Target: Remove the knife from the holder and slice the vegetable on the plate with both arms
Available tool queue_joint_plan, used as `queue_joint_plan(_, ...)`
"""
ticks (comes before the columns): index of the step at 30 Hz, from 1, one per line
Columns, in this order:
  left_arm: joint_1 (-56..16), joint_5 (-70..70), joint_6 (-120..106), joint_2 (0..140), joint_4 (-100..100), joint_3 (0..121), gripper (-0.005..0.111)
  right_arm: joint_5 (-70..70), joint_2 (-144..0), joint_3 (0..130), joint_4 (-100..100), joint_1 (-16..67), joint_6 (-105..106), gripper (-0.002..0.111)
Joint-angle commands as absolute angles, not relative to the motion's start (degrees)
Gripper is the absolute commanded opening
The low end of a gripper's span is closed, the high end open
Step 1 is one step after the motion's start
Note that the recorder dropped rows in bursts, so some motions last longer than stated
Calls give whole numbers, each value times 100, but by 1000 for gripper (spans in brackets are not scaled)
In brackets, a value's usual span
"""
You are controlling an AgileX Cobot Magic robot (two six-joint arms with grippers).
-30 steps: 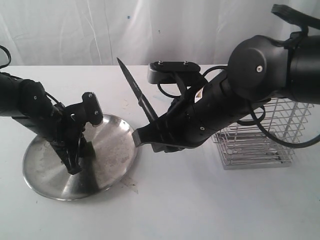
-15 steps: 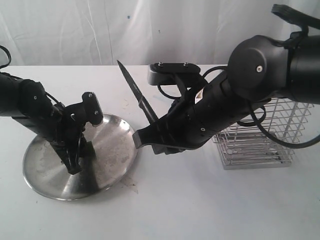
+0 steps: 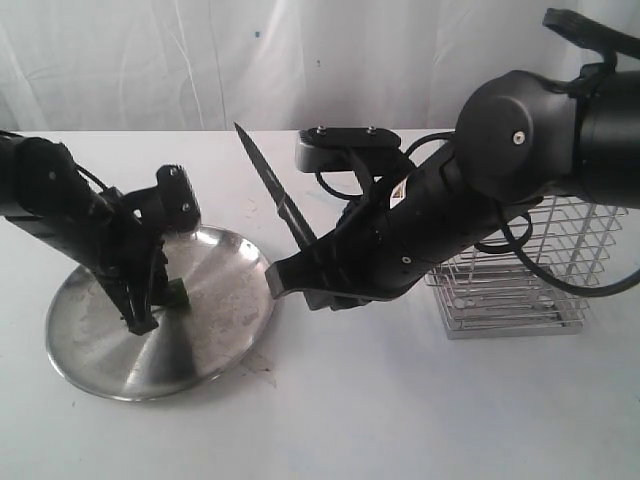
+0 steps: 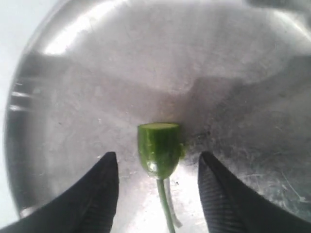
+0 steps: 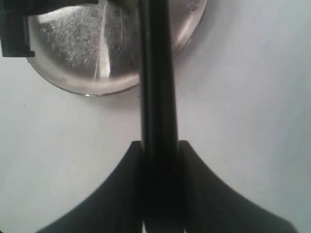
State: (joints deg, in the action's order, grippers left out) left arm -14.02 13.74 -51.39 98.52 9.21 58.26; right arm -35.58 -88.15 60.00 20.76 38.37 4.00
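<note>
Left gripper (image 4: 157, 156): jaws newly spread, vegetable (image 4: 158, 148) let go, lying between them on plate (image 3: 215, 330), cut face showing | right gripper (image 5: 158, 150): clenched on knife (image 3: 270, 180), blade raised beside plate, unmoved | reading: hold released, cut likely finished.

Right gripper (image 5: 158, 145) clamped on the knife (image 5: 156, 73): both black fingers (image 5: 124, 179) press flat against its sides, no gap visible. The knife runs straight out from the jaws as a narrow black bar and crosses over the plate's (image 5: 73, 53) edge. Plate is shiny, heavily scuffed, sitting on the white table (image 5: 243, 97). A black block (image 5: 17, 29) overlaps the plate's far side; can't tell what it is.
</note>
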Motion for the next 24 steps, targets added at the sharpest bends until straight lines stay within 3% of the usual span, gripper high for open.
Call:
queue_joint_plan(1, -1379, 1906, -5097, 9084, 975, 5842, 54, -3607, -8816, 6042, 2077, 3827, 380, 0)
queue_joint_plan(3, -1379, 2272, -4841, 8431, 935, 5842, 42, -3835, -8816, 6042, 2115, 3856, 380, 0)
queue_joint_plan(4, -1379, 2320, -4491, 8033, 728, 5842, 22, -3929, -8816, 6052, 2115, 3984, 377, 0)
queue_joint_plan(6, -1379, 2015, -3950, 7495, 431, 5842, 0, -3934, -8842, 6057, 2115, 4335, 217, 0)
queue_joint_plan(10, -843, 1122, -2195, 7370, 463, 5829, 0, -3725, -9361, 6258, 2092, 4986, -302, 0)
queue_joint_plan(16, -56, -650, 243, 8318, 1660, 5065, 0, -3937, -10509, 7202, 1644, 5063, -1298, 0)
queue_joint_plan(24, -67, -1540, 2601, 9007, -966, 4909, 0, -4061, -11099, 7915, 556, 5263, -2268, 0)
